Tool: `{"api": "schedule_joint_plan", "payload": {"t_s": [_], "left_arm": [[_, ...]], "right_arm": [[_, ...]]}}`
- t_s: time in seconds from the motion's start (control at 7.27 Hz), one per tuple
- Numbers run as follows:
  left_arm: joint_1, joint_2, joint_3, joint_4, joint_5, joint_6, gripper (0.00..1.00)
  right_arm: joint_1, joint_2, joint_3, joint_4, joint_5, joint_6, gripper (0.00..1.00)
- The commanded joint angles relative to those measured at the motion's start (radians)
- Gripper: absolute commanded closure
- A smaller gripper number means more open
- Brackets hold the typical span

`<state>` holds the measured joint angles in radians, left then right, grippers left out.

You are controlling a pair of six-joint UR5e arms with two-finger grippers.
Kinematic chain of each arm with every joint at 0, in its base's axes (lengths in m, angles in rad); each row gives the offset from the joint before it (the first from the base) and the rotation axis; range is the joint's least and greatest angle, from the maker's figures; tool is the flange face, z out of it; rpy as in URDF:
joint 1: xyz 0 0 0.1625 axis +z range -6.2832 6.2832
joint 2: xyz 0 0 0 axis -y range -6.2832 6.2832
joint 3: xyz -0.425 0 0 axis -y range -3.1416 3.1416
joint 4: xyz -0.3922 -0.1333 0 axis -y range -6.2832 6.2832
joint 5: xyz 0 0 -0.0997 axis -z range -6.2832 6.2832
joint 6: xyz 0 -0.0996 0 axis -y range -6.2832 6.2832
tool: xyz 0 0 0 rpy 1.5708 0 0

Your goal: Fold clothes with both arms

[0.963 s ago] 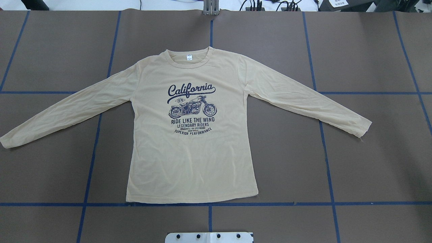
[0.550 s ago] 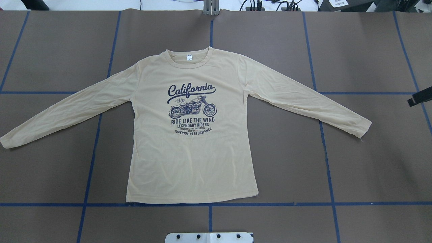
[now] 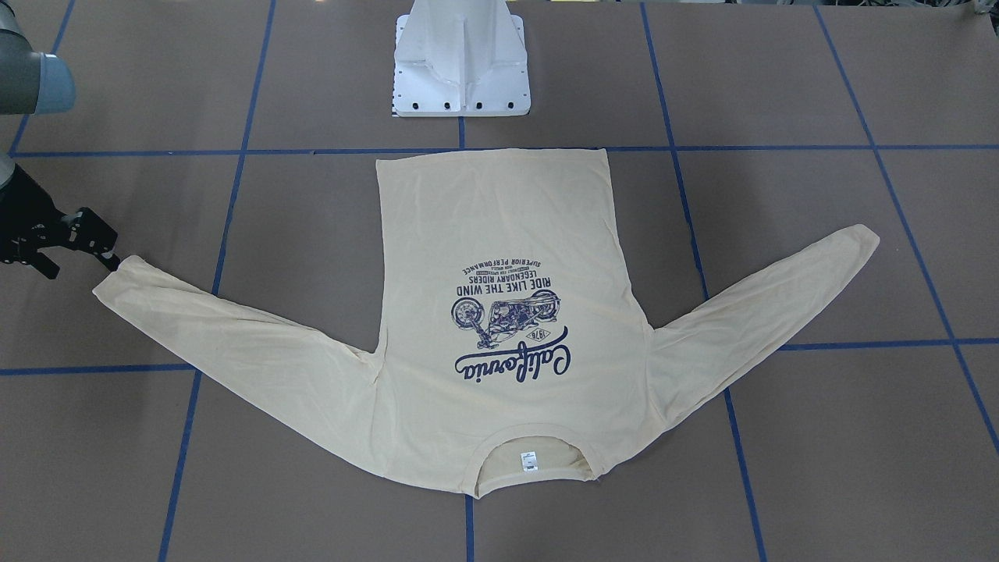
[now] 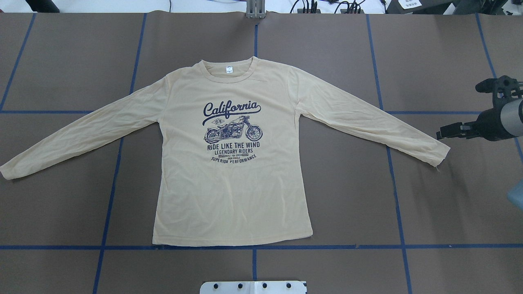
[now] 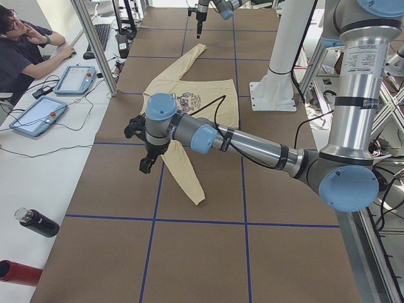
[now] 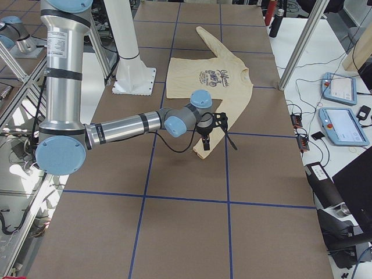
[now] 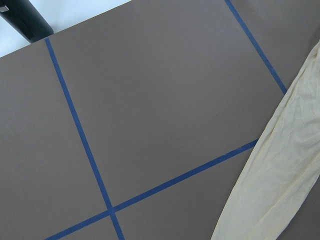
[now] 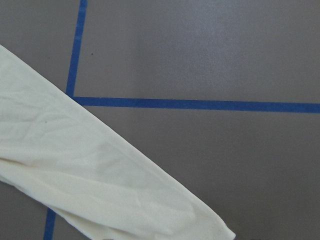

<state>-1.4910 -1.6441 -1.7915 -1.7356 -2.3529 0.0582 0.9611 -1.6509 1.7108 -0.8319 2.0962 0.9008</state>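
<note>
The cream-yellow long-sleeved shirt lies flat and print-up on the brown table, sleeves spread out to both sides. My right gripper hangs just beyond the right sleeve's cuff, fingers spread and open with nothing in them. The right wrist view shows that sleeve end below. My left gripper shows only in the exterior left view, above the table beside the left sleeve; I cannot tell whether it is open or shut. In the left wrist view the left sleeve lies at the lower right.
Blue tape lines grid the table. The white pedestal base stands behind the shirt's hem. A person sits at a side desk with tablets; bottles lie off the table's edge. Metal frame posts stand nearby.
The right gripper has come in from the right edge of the overhead view and moved left to the right sleeve's cuff. The shirt has not moved.
</note>
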Motion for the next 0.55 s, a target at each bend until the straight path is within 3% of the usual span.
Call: {"api": "schedule_joint_plan", "payload": {"t_s": [0.0, 0.41], "left_arm": [[0.0, 0.003, -0.002, 0.001, 0.0, 0.0, 0.0], [0.0, 0.003, 0.001, -0.001, 0.001, 0.005, 0.0]], "right_arm": [[-0.03, 0.005, -0.123, 0.177, -0.031, 0.084, 0.24], [-0.054, 0.002, -0.151, 0.177, -0.076, 0.081, 0.3]]}}
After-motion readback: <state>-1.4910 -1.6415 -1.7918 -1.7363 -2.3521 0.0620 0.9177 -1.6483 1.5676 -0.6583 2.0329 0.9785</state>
